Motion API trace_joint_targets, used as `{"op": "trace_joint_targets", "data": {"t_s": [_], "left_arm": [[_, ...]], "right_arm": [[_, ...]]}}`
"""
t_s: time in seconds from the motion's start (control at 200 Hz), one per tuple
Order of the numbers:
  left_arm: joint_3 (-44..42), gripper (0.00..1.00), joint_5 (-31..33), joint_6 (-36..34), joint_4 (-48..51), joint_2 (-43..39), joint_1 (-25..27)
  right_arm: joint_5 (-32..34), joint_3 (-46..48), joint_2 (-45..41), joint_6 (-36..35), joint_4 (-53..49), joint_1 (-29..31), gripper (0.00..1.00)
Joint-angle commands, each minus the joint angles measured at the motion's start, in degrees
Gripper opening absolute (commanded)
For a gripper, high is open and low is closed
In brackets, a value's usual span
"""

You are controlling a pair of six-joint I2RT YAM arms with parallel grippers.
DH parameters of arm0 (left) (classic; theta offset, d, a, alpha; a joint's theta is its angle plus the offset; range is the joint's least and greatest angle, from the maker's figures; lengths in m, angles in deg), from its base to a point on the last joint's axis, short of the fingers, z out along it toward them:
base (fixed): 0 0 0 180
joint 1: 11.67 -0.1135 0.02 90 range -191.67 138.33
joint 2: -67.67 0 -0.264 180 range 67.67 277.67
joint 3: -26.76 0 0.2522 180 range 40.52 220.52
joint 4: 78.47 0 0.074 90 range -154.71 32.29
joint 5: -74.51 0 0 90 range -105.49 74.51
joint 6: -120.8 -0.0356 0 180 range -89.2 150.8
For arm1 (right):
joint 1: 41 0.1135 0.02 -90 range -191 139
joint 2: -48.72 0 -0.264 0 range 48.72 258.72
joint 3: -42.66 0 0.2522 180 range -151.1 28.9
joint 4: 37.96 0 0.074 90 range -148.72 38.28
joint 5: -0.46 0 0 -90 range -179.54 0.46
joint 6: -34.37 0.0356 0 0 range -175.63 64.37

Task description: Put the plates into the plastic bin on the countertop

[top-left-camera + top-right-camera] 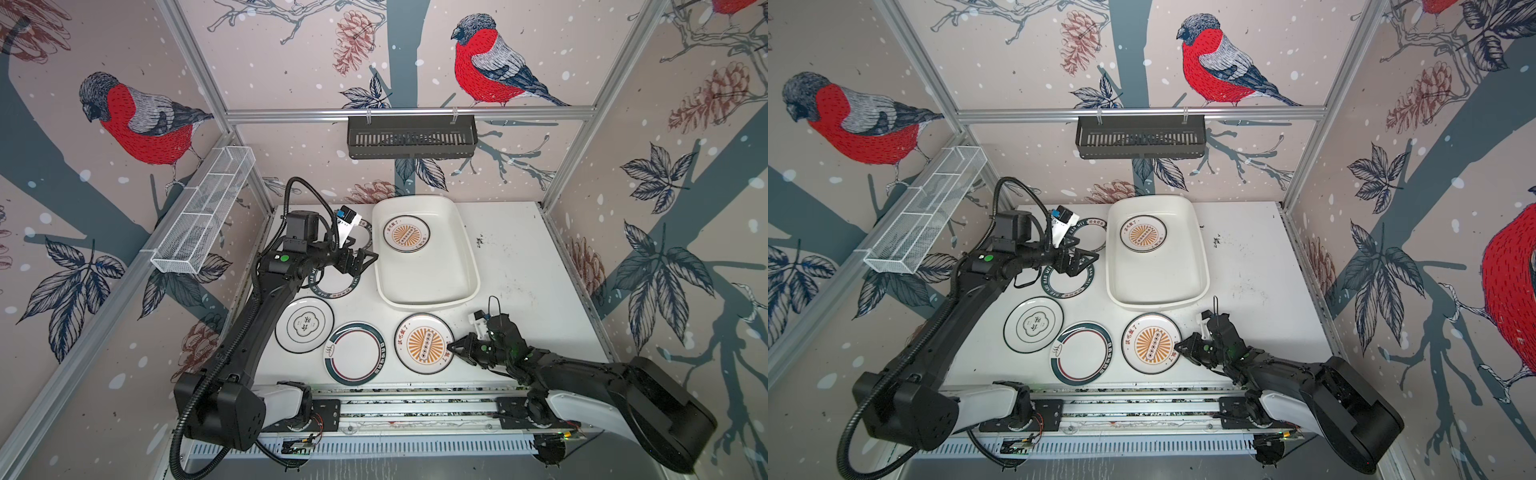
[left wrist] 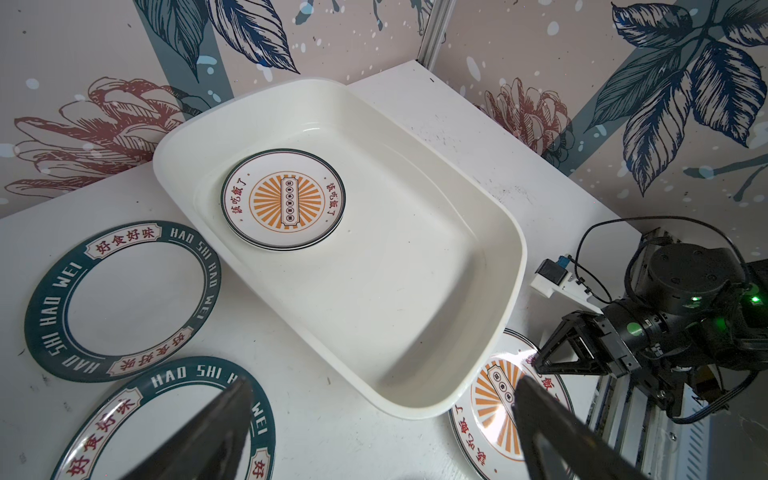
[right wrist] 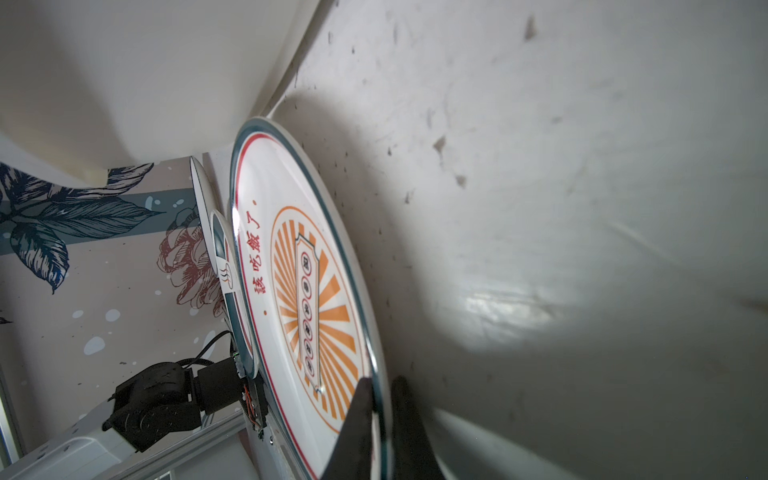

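The white plastic bin [image 1: 428, 276] [image 1: 1158, 276] [image 2: 374, 299] sits at the back of the countertop [image 1: 528, 270] with one orange sunburst plate [image 1: 406, 234] [image 2: 283, 199] in it. A second sunburst plate [image 1: 422, 343] [image 1: 1150, 343] [image 3: 307, 291] lies just in front of the bin. My right gripper [image 1: 451, 345] [image 3: 380, 380] is shut on this plate's right rim. To the left are a teal striped plate [image 1: 354, 353], a quatrefoil plate [image 1: 304, 325] and two teal lettered plates [image 2: 120, 299] [image 2: 166, 424]. My left gripper [image 1: 365, 259] [image 2: 382, 380] hangs open and empty by the bin's left wall.
A black slotted basket [image 1: 411, 137] hangs on the back wall. A white wire-mesh tray [image 1: 203, 212] is fixed to the left wall. Aluminium rails [image 1: 415, 403] run along the front edge. The countertop right of the bin bears dark specks.
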Motion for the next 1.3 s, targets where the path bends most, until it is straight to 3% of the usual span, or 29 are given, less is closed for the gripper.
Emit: {"op": "trace_joint_targets", "data": {"t_s": [0.0, 0.36, 1.296], "left_arm": [[0.2, 0.97, -1.8, -0.1, -1.0, -0.1, 0.0], [0.3, 0.97, -1.4, 0.1, -0.8, -0.6, 0.1], [1.2, 0.97, -1.2, 0.9, -1.4, 0.6, 0.1]], "right_arm": [[1.5, 0.4, -0.4, 0.7, -3.3, 0.0, 0.10], [0.8, 1.4, -4.7, 1.2, -3.3, 0.0, 0.04], [-4.7, 1.1, -8.2, 1.4, -2.3, -0.2, 0.01]]}}
